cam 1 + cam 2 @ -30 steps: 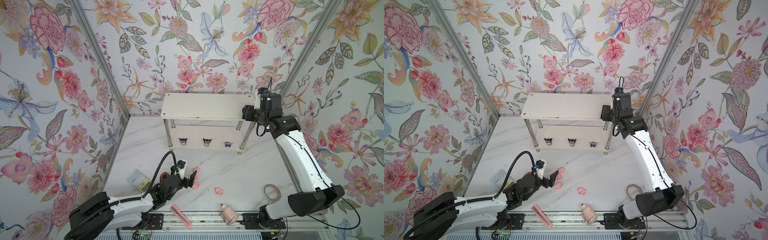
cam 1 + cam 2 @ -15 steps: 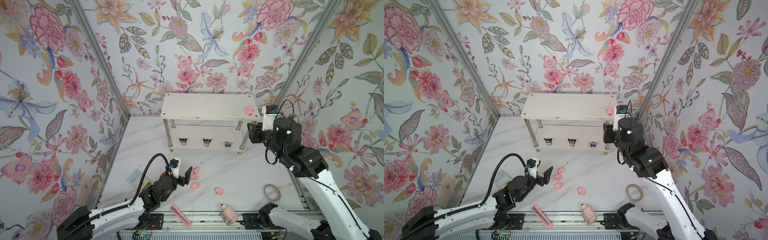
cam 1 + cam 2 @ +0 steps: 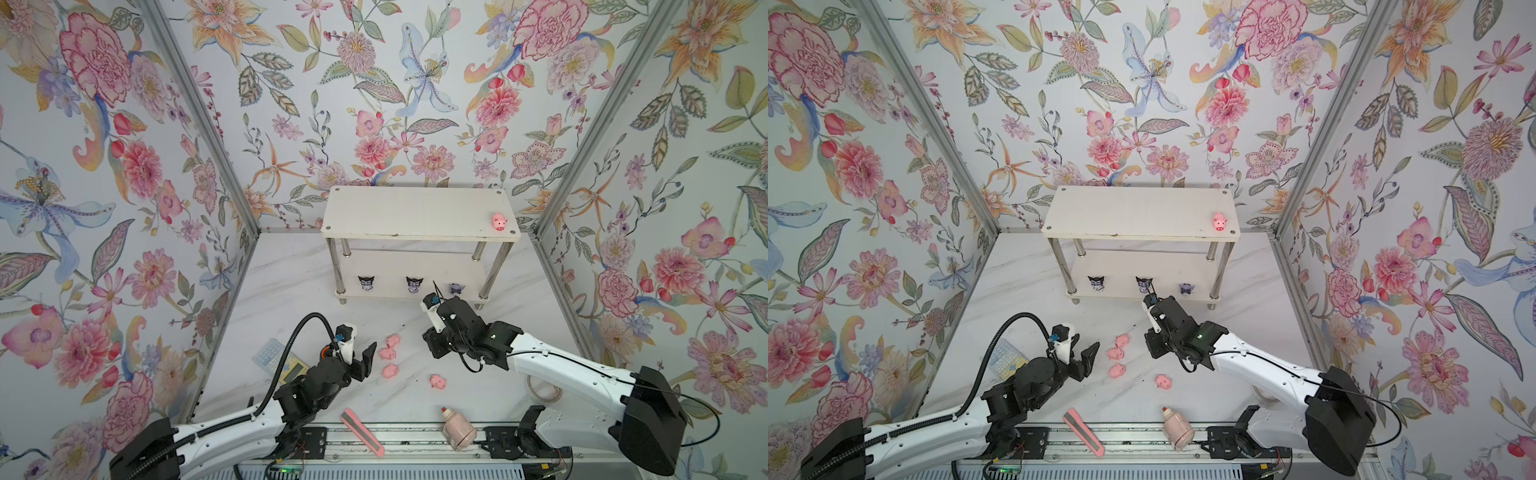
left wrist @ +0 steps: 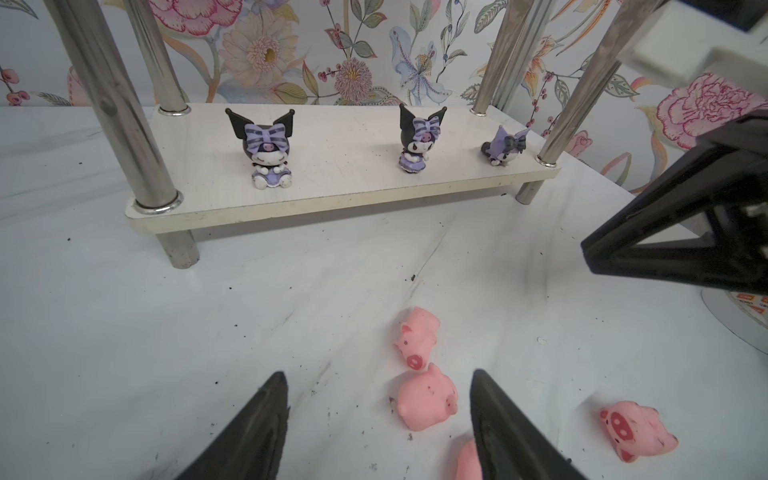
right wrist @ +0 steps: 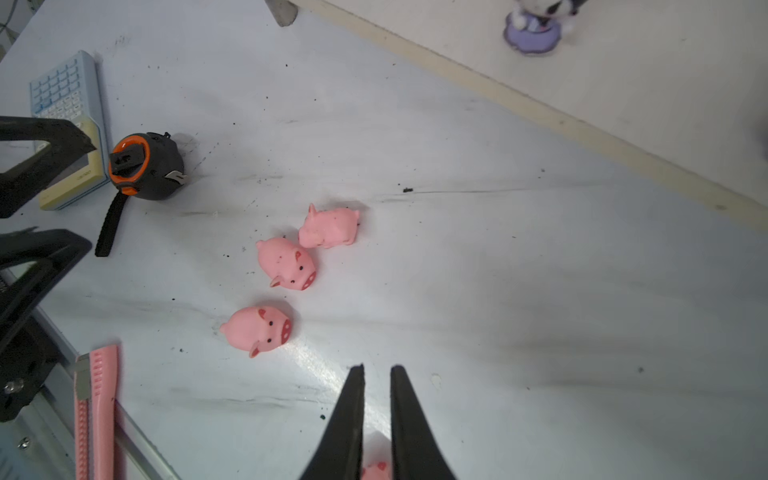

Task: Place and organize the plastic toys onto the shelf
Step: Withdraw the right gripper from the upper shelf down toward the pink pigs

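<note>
A marbled white table (image 3: 291, 291) is shown, a white two-tier chrome-legged shelf (image 3: 419, 216) at its back.
The left claw (image 4: 379, 376) is held open beside four small pink plastic pigs (image 3: 390, 354) lying on the table; the right claw (image 5: 378, 369) is nearly closed, empty. A fifth pig (image 3: 499, 221) is set on the top board, three purple-white horned figurines (image 3: 414, 285) on the lower.

Marble table (image 3: 291, 286) w/ shelf (image 3: 415, 212), 4 pigs (image 3: 387, 354), cutter (image 3: 361, 432), bottle (image 3: 457, 430), calculator (image 3: 272, 358); 3 figurines (image 3: 414, 284) on lower board.
</note>
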Tool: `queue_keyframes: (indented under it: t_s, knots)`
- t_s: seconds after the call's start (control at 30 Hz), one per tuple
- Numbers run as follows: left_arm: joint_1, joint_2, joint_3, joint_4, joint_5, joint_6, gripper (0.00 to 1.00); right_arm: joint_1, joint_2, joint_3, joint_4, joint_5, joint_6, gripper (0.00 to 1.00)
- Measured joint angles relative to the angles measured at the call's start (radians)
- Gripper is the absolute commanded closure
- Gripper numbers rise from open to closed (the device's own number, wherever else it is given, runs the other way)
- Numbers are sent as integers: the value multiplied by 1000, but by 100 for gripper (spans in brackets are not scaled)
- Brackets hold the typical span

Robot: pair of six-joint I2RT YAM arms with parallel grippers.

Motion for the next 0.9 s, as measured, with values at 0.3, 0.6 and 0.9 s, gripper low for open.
queue_keyframes:
  t_s: [0.3,0.6,0.9]
  knots:
    - [0,159,5,49,0,-19,21,56,198,0,157,-25,12,76]
    - [2,195,5,97,-1,-24,20,57,347,13,233,-45,21,81]
    - [19,175,2,111,-1,-29,19,60,399,9,274,-16,39,86]
